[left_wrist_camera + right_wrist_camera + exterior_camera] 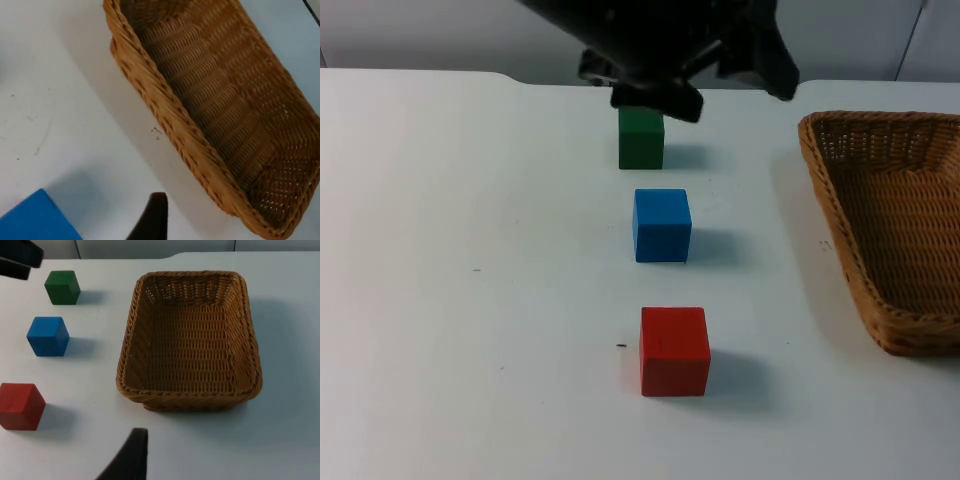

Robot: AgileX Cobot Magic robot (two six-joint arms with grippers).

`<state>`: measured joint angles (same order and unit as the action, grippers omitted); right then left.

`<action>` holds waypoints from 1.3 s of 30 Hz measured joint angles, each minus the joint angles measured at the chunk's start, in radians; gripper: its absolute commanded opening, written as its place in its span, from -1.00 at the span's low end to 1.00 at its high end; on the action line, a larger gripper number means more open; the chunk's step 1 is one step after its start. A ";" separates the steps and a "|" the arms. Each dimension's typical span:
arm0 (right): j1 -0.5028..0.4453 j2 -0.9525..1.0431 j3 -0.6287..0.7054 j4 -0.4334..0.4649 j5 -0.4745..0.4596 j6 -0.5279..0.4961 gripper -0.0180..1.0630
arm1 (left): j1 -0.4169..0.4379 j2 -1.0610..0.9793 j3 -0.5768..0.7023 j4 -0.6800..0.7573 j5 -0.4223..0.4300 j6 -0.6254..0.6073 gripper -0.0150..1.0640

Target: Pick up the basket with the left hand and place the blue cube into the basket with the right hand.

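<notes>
Nothing done yet. Basket (895, 225) is sitting on the table, empty; blue cube (662, 225) is lying between green and red cubes. My left gripper (655, 98) is hovering to the right of the green cube (641, 138), finger state unclear; right arm is waiting.

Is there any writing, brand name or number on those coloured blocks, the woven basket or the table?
None. The green cube, blue cube and red cube have plain faces, the basket is bare wicker, and the white table carries only a few tiny dark specks, no writing.
</notes>
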<state>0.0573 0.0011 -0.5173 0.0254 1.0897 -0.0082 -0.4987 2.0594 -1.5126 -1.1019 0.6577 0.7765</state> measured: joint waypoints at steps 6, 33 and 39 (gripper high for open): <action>0.000 0.000 0.000 0.000 0.000 0.000 0.96 | -0.071 0.140 -0.143 0.044 0.000 -0.079 0.58; 0.000 0.000 0.000 0.000 0.000 0.000 0.96 | -0.154 0.454 -0.455 0.147 0.009 -0.276 0.58; 0.000 0.000 0.000 0.000 0.000 0.000 0.96 | -0.154 0.471 -0.455 0.150 -0.026 -0.280 0.58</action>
<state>0.0573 0.0011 -0.5173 0.0254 1.0897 -0.0082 -0.6531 2.5301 -1.9680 -0.9522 0.6320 0.4965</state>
